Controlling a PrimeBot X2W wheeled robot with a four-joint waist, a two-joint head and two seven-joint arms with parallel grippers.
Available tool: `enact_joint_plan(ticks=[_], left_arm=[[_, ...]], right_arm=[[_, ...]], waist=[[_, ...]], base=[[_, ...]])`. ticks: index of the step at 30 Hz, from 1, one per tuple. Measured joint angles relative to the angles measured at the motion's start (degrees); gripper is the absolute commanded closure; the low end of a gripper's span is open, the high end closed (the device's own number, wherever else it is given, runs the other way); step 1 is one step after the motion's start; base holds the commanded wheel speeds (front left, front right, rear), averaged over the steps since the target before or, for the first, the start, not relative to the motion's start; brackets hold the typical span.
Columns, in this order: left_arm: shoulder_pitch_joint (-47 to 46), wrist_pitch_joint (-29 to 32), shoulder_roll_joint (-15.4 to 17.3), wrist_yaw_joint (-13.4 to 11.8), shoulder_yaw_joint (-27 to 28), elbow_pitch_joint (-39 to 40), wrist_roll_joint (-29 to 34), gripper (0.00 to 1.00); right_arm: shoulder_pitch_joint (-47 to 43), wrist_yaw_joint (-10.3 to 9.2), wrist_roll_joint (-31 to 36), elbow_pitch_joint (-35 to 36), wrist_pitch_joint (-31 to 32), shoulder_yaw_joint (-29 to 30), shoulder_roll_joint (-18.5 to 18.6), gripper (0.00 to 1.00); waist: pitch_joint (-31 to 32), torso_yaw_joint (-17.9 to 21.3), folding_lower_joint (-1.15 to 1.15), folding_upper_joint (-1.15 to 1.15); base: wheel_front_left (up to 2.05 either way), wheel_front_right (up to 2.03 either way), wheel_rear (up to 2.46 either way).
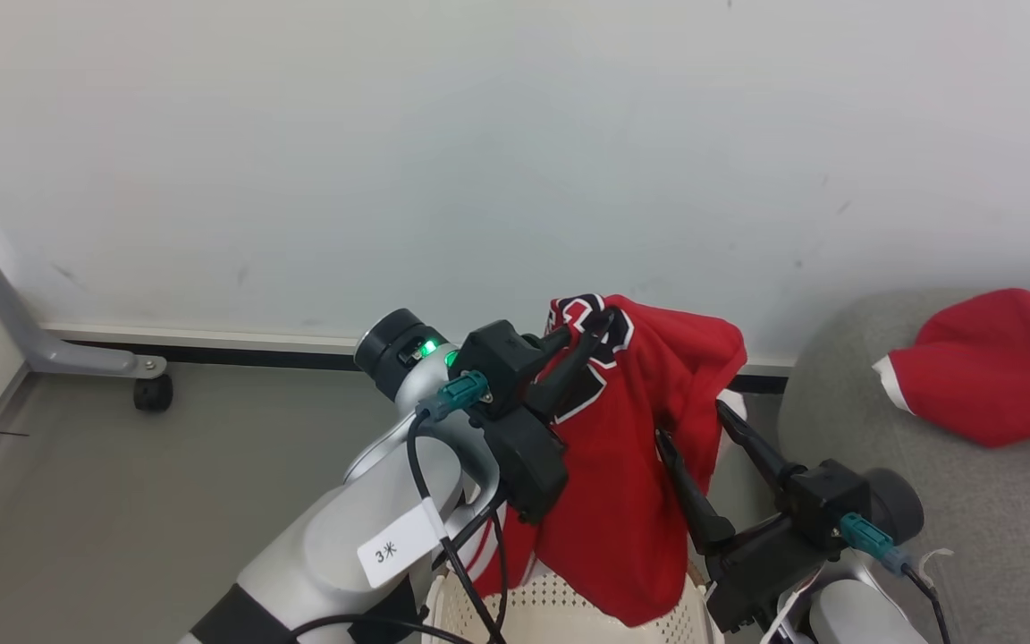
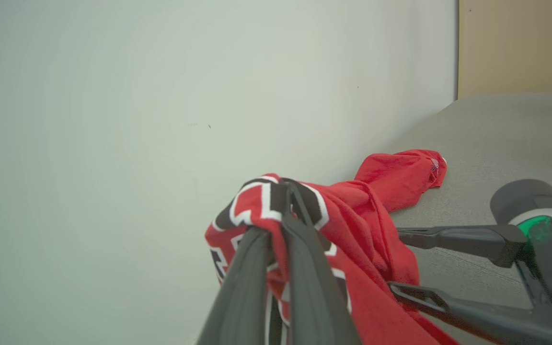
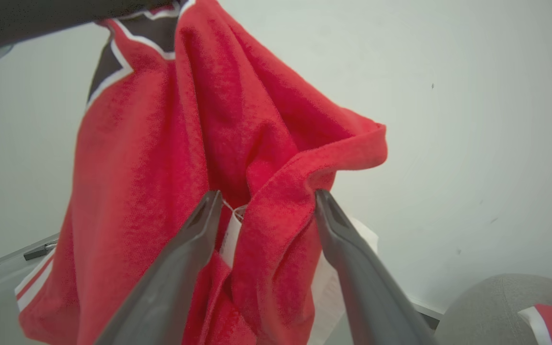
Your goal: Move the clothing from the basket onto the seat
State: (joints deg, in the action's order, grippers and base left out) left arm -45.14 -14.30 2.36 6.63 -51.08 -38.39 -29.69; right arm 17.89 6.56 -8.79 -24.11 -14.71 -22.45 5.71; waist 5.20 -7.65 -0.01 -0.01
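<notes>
Dangling from the left gripper (image 1: 593, 327), a red jersey (image 1: 622, 465) is hanging in the air right over the basket (image 1: 560, 610), whose perforated cream wall is peeking in at the bottom of the head view. That gripper is clamping tight, its fingers pressing together on a bunched fold that is carrying the dark, white-outlined lettering. The rest of the cloth is drooping straight down from there. Its lower edge is reaching as far as the basket's top, though whether it is touching, I cannot tell.

Over on the other side, the right gripper (image 1: 692, 422) is standing wide open, fingers pointing up into the hanging cloth just beside the left one. From its own wrist camera, a thick red fold with a white label is sitting between the two spread fingers, and they are not squeezing it.

Meanwhile a second red piece (image 1: 989, 367) with white trim is lying crumpled on the grey sofa (image 1: 917, 510), well apart from the held jersey. The sofa is sitting to the right of the basket, backing against the pale wall (image 1: 479, 134). Off to the left, a grey metal leg (image 1: 59, 353) on a black caster is resting on the grey floor (image 1: 166, 492) near the skirting.
</notes>
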Motion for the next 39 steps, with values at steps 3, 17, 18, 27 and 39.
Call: enact_joint_plan(ticks=[3,17,18,27,39], left_arm=[[0.49,0.00,0.05,0.00,-0.30,1.78,-0.01,1.00],[3.02,0.00,0.14,-0.77,-1.55,9.00,-0.01,1.00],[3.27,0.00,0.14,-1.05,-1.56,9.16,-0.01,1.00],[5.69,0.00,1.85,-2.67,0.01,9.06,-1.92,0.82],[11.97,0.00,2.48,-4.63,2.34,7.46,-5.33,0.00]], right_arm=[[-0.17,0.00,-0.53,-0.44,0.00,0.16,0.00,0.00],[5.92,0.48,-1.88,-9.18,0.38,-1.41,-0.64,0.91],[6.44,0.49,-1.88,-9.73,0.52,-1.67,-0.67,1.00],[9.42,0.51,-2.36,-12.09,0.51,-3.09,-0.67,1.00],[13.76,0.52,-2.27,-10.84,0.47,-2.52,5.02,1.00]], waist=[[0.61,-1.10,0.01,0.00],[1.19,-4.00,0.01,0.01],[1.12,-4.06,0.01,0.01],[0.59,-3.27,0.01,0.01],[0.42,1.95,0.01,0.01]], base=[[0.00,0.00,0.00],[0.00,0.00,0.00],[0.00,0.00,0.00],[0.00,0.00,0.00],[0.00,0.00,0.00]])
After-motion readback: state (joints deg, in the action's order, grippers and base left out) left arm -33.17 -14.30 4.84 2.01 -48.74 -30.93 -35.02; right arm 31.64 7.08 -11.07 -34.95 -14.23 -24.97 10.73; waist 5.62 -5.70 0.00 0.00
